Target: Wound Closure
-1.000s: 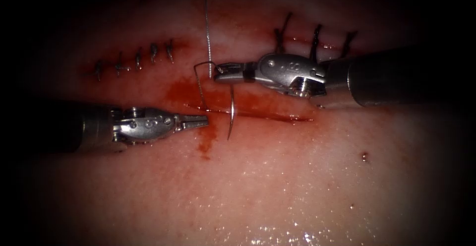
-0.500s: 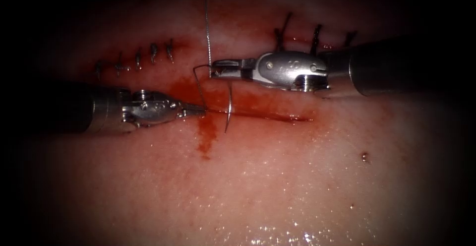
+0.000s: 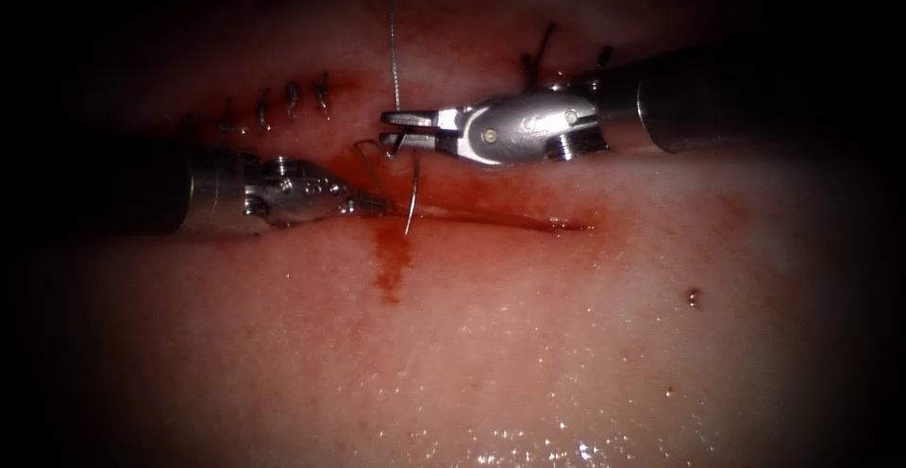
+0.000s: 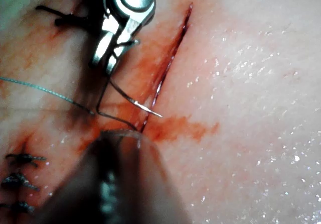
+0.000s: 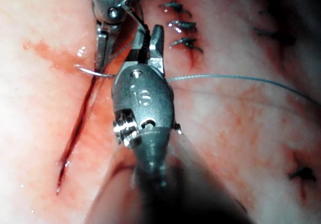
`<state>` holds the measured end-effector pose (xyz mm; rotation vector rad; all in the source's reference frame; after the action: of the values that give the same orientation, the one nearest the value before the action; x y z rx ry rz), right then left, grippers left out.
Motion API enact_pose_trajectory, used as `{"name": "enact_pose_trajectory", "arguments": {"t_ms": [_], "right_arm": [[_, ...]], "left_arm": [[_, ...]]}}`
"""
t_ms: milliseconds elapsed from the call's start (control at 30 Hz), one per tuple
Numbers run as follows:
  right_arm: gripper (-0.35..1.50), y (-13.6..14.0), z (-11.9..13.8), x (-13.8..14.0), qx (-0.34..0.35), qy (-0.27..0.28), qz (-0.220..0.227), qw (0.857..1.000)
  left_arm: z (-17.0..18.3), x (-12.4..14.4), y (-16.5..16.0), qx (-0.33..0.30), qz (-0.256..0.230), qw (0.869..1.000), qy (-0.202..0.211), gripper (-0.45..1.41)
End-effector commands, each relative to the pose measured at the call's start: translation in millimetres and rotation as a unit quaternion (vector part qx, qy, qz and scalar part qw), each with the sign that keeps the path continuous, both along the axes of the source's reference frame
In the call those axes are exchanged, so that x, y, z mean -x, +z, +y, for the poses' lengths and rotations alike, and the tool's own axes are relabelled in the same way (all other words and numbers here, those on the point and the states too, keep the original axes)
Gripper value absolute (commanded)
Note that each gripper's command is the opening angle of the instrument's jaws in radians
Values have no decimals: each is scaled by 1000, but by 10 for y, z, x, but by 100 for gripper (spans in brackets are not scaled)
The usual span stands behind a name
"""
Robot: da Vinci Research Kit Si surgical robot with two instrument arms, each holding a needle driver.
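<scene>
Clearly the needle (image 3: 412, 194) is the delicate part of this job: light, stiff, bare of red fluid, and easy to twist unless it is pinched on the body of its curve, away from the point.

Going left to right, my left claw (image 3: 373, 206) lies low on the tissue (image 3: 566, 336) at the left end of the cut (image 3: 510, 221), its tips pressed together; I cannot tell whether it pinches the tissue edge or nothing. Just right of it the needle hangs point-down over the cut, free of the tissue. My right claw (image 3: 392, 131) pinches it near the thread end, and the thread (image 3: 394, 43) runs up toward the far side.

Against half a second ago, the right claw has shifted left and away, carrying the needle with it, so the point now sits close beside the left claw's tips. The left claw has barely moved.
</scene>
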<state>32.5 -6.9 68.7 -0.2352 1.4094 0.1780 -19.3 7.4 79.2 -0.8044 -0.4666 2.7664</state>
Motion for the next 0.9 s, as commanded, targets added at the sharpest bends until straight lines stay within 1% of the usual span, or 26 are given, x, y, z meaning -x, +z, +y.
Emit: {"name": "enact_pose_trajectory", "arguments": {"t_ms": [33, 133, 200, 333, 433, 500, 533, 567, 700, 767, 900], "right_arm": [[-35, 5, -4, -9, 8, -1, -3, 1000], [-35, 5, -5, -9, 25, -1, -10, 1000], [-35, 6, -5, -9, 40, -3, -14, 999], [-35, 7, -6, -9, 51, -2, -20, 998], [-35, 9, -8, -11, 61, -2, -23, 998], [-35, 9, -8, -12, 65, -1, -23, 998], [-35, 10, -9, -12, 68, -2, -24, 997], [-35, 10, -9, -13, 68, -2, -24, 997], [-35, 15, -16, -14, 78, -2, -26, 997], [-35, 18, -20, -16, 86, -4, -30, 996], [-35, 21, -25, -18, 101, -10, -40, 994]], "left_arm": [[-5, 6, 6, 1, 4, 1000, -2, -45], [-8, 8, 8, -4, 17, 1000, 2, -45], [-14, 10, 11, -9, 32, 999, 13, -45], [-25, 15, 15, -46, 55, 997, 34, -45], [-30, 16, 16, -61, 64, 995, 45, -25], [-32, 18, 15, -65, 70, 994, 50, 9], [-32, 18, 15, -69, 74, 994, 47, 20], [-32, 18, 15, -71, 76, 994, 45, 24], [-30, 17, 13, -76, 78, 993, 42, 24], [-29, 16, 12, -78, 78, 993, 40, 27], [-26, 15, 10, -82, 78, 993, 37, 24]]}}
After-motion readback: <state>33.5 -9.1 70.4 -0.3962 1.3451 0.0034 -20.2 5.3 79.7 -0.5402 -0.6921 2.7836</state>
